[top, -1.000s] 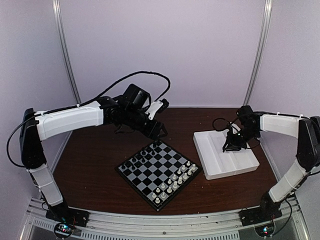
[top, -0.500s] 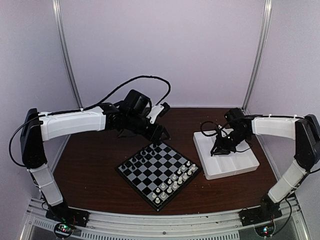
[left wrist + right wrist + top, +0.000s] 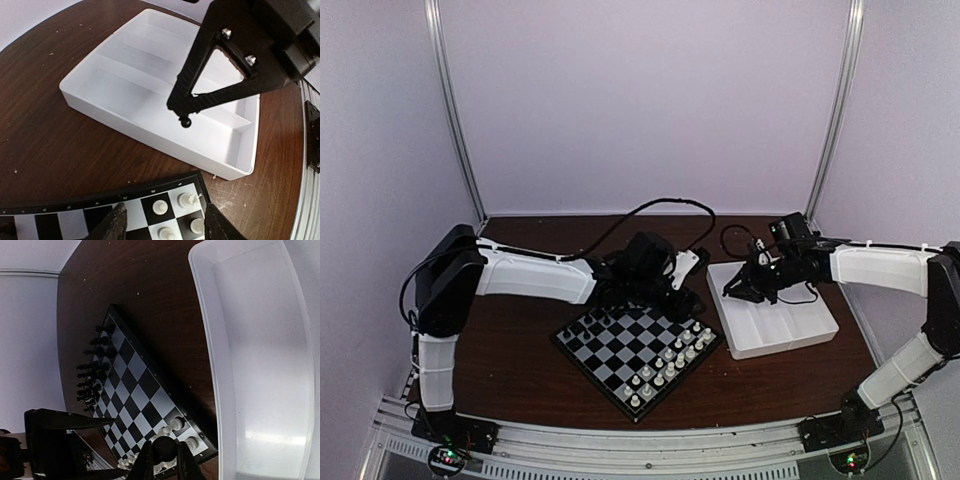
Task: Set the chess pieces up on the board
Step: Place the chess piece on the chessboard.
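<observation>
One black piece (image 3: 185, 121) is clamped by the right gripper (image 3: 164, 452), left gripper (image 3: 164, 210) spread empty; black row (image 3: 100, 341) on the board (image 3: 620, 350) could get knocked.

board (image 3: 75, 220) cropped at bottom, some chess pieces (image 3: 592, 322) large enough to identify

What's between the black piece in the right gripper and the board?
The left gripper hangs open over the board at its edge nearest the tray, on the straight path from the right gripper. Nothing else visible lies between the black piece and it.
</observation>
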Tool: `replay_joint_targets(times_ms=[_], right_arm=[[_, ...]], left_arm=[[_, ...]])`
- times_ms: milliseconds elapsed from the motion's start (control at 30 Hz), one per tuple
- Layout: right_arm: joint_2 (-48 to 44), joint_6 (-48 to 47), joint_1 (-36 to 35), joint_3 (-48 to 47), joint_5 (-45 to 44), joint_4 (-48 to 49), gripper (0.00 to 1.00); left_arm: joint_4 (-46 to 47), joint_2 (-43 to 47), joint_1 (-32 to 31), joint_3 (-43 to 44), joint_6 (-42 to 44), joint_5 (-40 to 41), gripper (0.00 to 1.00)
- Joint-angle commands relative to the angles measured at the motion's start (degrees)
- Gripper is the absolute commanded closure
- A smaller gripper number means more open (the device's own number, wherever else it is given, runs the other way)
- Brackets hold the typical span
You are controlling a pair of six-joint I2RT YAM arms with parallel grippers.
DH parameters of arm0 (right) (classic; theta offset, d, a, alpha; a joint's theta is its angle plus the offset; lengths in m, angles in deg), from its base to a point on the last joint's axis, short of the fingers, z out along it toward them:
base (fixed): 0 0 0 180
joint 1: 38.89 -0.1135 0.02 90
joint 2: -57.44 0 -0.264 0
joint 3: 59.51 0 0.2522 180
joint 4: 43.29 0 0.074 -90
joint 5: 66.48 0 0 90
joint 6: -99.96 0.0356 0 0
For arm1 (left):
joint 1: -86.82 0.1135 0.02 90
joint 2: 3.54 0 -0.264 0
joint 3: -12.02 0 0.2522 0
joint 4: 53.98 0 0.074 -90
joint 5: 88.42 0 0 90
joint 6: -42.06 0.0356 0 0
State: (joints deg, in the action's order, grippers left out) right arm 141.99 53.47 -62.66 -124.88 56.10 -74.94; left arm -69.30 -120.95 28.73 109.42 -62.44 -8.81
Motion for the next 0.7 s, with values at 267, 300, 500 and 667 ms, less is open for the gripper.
replay_joint_targets(times_ms=[267, 300, 500, 667], right_arm=[[-6.6, 12.5, -1.8, 4.4, 1.8, 10.0, 0.85], [-6.7, 13.0, -1.9, 4.7, 2.0, 10.6, 0.85], [-7.4, 13.6, -2.1, 5.2, 2.4, 11.3, 0.85], [-7.7, 15.5, -2.2, 6.3, 3.9, 13.5, 0.85]], left_arm=[[26.1, -4.1, 0.1, -1.3, 2.1, -4.1, 0.52], [26.0, -4.4, 0.1, -1.0, 2.0, -4.4, 0.53], [25.0, -5.5, 0.1, 0.6, 2.2, -6.4, 0.57], [23.3, -6.8, 0.1, 2.3, 3.2, -8.2, 0.64]])
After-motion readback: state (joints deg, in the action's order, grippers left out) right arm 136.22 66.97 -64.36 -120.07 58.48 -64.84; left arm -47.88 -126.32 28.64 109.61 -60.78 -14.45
